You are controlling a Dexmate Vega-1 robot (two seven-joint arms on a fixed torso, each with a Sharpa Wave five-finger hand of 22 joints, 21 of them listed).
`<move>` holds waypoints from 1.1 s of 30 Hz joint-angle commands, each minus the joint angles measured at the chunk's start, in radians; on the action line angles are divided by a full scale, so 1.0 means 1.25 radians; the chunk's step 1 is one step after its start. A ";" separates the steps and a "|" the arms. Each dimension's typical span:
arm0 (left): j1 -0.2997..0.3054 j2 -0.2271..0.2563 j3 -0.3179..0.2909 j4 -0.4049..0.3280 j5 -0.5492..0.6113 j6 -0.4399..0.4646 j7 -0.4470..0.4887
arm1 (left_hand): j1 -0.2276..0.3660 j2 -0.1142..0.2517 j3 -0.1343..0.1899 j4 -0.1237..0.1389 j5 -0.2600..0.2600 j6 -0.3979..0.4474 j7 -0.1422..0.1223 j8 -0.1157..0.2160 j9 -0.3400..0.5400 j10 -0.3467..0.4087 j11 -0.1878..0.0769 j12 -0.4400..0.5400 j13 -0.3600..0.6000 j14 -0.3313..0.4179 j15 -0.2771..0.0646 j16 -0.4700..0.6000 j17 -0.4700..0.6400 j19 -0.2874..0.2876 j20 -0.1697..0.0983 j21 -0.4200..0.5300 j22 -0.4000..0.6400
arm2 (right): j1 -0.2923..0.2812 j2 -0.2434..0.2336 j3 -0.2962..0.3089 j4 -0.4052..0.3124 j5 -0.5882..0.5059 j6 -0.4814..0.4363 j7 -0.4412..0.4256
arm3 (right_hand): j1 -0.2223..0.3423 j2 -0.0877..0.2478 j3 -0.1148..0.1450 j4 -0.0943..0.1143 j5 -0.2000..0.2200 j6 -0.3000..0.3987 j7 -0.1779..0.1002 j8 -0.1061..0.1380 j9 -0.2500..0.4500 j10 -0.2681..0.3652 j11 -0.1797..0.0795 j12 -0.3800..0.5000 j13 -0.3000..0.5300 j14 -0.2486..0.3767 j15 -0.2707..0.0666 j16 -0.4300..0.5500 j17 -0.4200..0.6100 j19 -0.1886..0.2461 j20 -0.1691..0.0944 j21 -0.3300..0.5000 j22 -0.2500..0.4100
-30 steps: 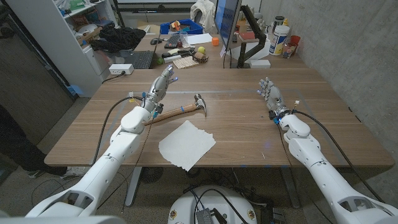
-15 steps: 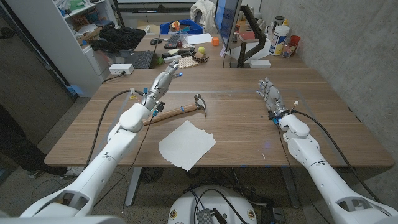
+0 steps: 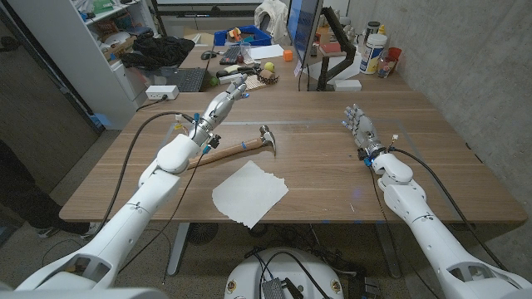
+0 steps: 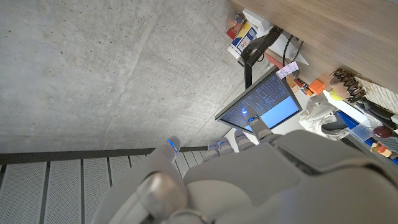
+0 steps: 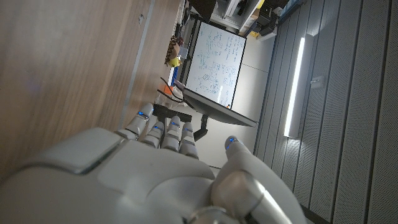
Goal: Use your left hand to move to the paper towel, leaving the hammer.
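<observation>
A hammer (image 3: 243,145) with a wooden handle and steel head lies on the table, head toward the middle. In front of it lies a white paper towel (image 3: 248,193), flat and slightly rumpled. My left hand (image 3: 223,103) is raised above the table behind the hammer's handle end, fingers stretched out and apart, holding nothing; its back (image 4: 249,180) shows in the left wrist view. My right hand (image 3: 360,126) points level toward the table's far side at the right of the table, fingers together and straight, holding nothing; its back (image 5: 155,174) shows in the right wrist view.
A monitor (image 3: 302,37) on an arm stands at the table's far edge. Behind it a second desk carries a keyboard (image 3: 183,80), a blue bin (image 3: 246,36), bottles (image 3: 374,51) and clutter. A shelf (image 3: 100,41) stands at the far left.
My left hand has lifted up and away from the hammer's handle, toward the table's far side, with its fingers staying open. The hammer, paper towel and right hand have stayed put.
</observation>
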 commanded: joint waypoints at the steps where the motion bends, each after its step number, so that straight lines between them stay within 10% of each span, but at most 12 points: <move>1: 0.002 0.032 -0.001 -0.033 0.092 -0.054 0.002 | 0.008 0.000 0.002 -0.004 0.005 -0.024 -0.008 0.006 0.001 -0.022 -0.006 0.005 0.001 -0.069 -0.013 0.004 0.000 -0.105 -0.017 -0.001 0.002 | 0.005 0.005 0.001 0.005 -0.009 -0.001 0.002 | -0.008 0.013 -0.005 0.001 0.003 0.006 -0.003 0.004 0.004 0.006 0.002 0.001 0.003 -0.002 0.004 0.005 0.003 0.002 -0.016 -0.002 0.004; 33: 0.024 0.100 -0.030 -0.127 0.294 -0.158 0.024 | 0.023 -0.002 0.006 -0.011 0.010 -0.007 -0.019 0.007 0.001 -0.007 -0.019 0.005 0.001 -0.057 -0.021 0.004 -0.001 -0.087 -0.021 -0.008 0.001 | 0.007 0.005 -0.003 0.000 -0.021 0.000 0.000 | -0.007 0.010 -0.008 0.000 0.004 0.005 -0.003 0.003 0.004 0.007 0.001 0.000 0.003 -0.002 0.004 0.003 0.001 0.005 -0.012 -0.010 0.004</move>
